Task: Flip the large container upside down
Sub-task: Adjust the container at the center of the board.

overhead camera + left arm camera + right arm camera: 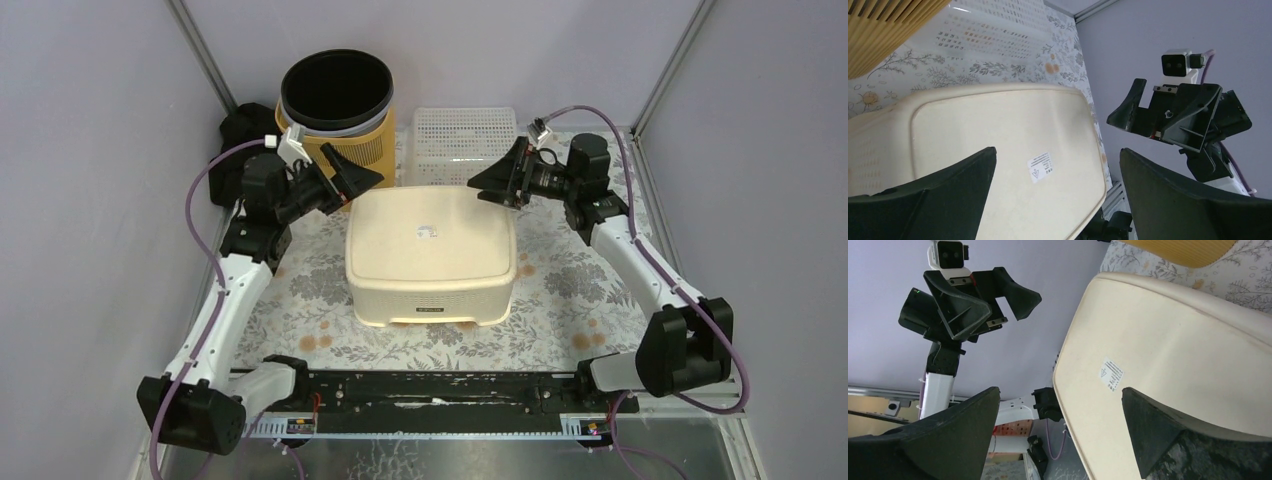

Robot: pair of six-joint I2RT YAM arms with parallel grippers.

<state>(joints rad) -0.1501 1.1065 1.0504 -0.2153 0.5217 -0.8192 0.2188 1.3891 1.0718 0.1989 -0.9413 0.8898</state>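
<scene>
Large cream container [431, 255] upside down at table centre, flat base up, white label on top.

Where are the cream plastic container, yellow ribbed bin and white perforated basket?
cream plastic container [431, 250]: top view, flat top face.
yellow ribbed bin [380, 150]: top view, side wall.
white perforated basket [445, 160]: top view, left part.

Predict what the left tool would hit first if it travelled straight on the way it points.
Probably the upturned base of the large container, which fills the gap ahead of the left tool; beyond it faces the right tool. Clearance is unclear.
</scene>
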